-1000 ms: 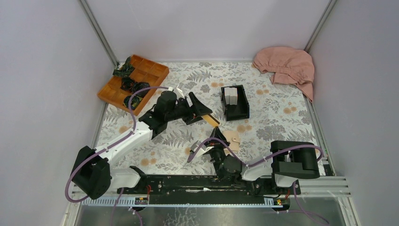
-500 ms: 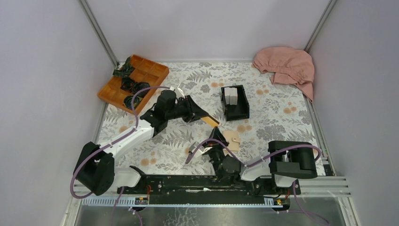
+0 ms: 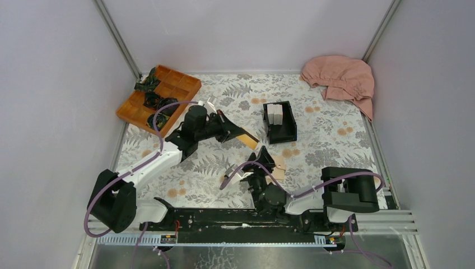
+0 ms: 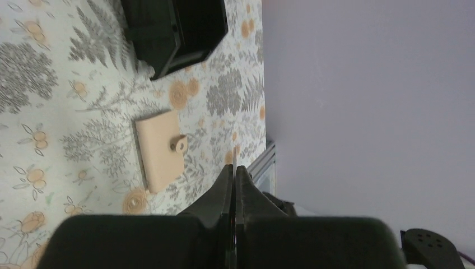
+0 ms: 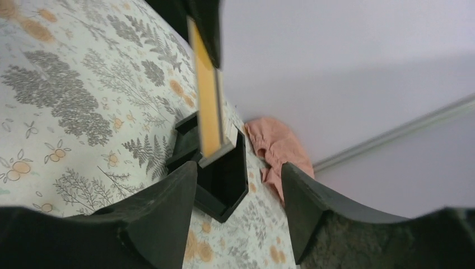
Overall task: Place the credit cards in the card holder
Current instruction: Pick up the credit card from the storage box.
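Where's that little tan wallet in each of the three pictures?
Top view: wallet just right of middle, below the black box.
Left wrist: left of centre, lying flat.
Right wrist: not in it.
Shared landmark: the black box, in all three.

Top view: high above the near edge, looking down and forward. Wrist views: low, close, both catching the black open-topped plastic box (image 4: 173, 28) (image 5: 224, 190).
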You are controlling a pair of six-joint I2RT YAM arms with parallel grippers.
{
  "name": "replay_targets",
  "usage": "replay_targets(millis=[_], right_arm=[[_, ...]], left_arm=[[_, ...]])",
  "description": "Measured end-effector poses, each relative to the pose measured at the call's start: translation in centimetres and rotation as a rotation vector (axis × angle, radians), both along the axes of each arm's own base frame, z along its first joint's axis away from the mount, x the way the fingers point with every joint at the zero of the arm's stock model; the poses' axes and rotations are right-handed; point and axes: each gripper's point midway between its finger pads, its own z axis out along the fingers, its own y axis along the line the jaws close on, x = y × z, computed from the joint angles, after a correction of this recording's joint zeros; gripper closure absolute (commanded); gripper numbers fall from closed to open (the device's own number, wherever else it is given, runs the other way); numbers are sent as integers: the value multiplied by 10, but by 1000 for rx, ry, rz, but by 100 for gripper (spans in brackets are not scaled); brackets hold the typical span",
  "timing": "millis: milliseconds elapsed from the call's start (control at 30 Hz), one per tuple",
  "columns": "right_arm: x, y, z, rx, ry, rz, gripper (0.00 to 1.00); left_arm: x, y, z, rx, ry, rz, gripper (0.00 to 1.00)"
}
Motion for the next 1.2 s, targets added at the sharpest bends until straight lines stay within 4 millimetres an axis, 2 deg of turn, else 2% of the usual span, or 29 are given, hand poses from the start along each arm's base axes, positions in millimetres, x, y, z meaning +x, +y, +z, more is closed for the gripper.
replay_targets(millis=[133,233,367,467,533,633,733,867,1200], right_arm=[[-1,-15,19,120,16,-47,30],[-2,-27,45,285,44,-67,30],[-1,-33,70,474,105,-45,32],[10,-37,94,624,177,-12,33],[21,-46,110,726,218,-3,33],[31,-54,120,812,290,14,32],[35,-47,119,839,387,48,32],[37,-40,107,853,505,75,32],[65,-48,84,1024,779,120,32]], left_arm=[[14,11,5,-5,-20,62,100],[23,17,12,-19,-42,91,100],[32,23,21,-37,-74,107,100],[37,27,28,-54,-113,102,100],[40,29,34,-67,-144,88,100],[40,28,39,-84,-187,51,100],[36,23,43,-98,-226,-7,100],[27,17,50,-122,-285,-84,100],[5,15,61,-181,-407,-227,100]])
